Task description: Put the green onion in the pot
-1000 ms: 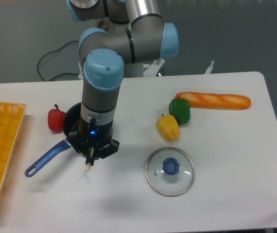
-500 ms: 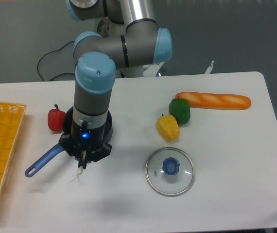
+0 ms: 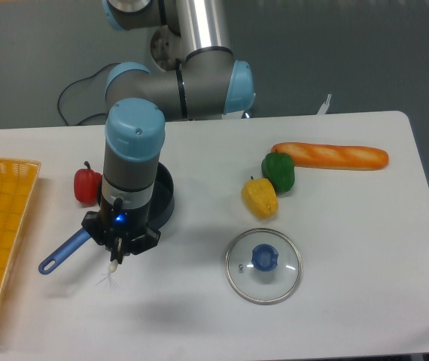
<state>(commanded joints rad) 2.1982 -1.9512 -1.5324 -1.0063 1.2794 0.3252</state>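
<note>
A robot arm's claw [image 3: 117, 252] points down at a slant over a white worktop [image 3: 199, 316], pinching a thin green onion [image 3: 112, 267] whose white rooted bulb end dangles just below it. The leaves are hidden inside the claw. The small round dark navy pot [image 3: 156, 197] with a long bright blue handle [image 3: 62, 252] sits just behind the arm. To finish well, the claw probably needs lifting and centring above the pot's rim before letting go.
</note>
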